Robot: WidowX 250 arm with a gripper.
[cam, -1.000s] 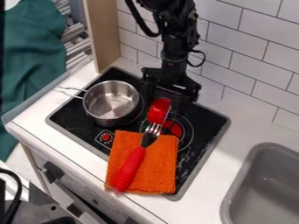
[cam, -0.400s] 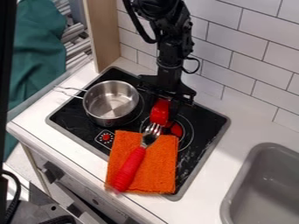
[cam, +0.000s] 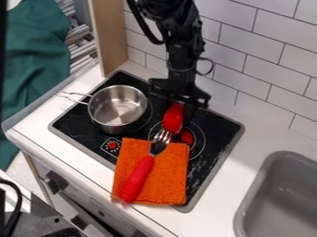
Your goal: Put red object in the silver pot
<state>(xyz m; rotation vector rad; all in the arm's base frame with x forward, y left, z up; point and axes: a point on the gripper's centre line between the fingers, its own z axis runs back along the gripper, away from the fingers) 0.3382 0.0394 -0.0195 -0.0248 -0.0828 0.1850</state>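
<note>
The black gripper (cam: 178,102) hangs over the back of the stove, right of the silver pot. Directly beneath it and partly covered by it is the red object (cam: 174,119), whose lower end comes close to the fork's tines. Whether the gripper holds this object cannot be made out. The silver pot (cam: 117,107) stands upright on the left burner, its inside bare and its handle pointing left.
An orange cloth (cam: 170,178) lies on the front of the stove (cam: 213,139), with a red-handled fork (cam: 138,179) across it. A grey sink (cam: 282,194) is at right, a tiled wall (cam: 272,60) behind, and a wooden panel (cam: 111,34) at back left.
The gripper shifted a little left, then slightly back right. The red object has turned and now sits slightly further right. Pot, cloth and fork have stayed put.
</note>
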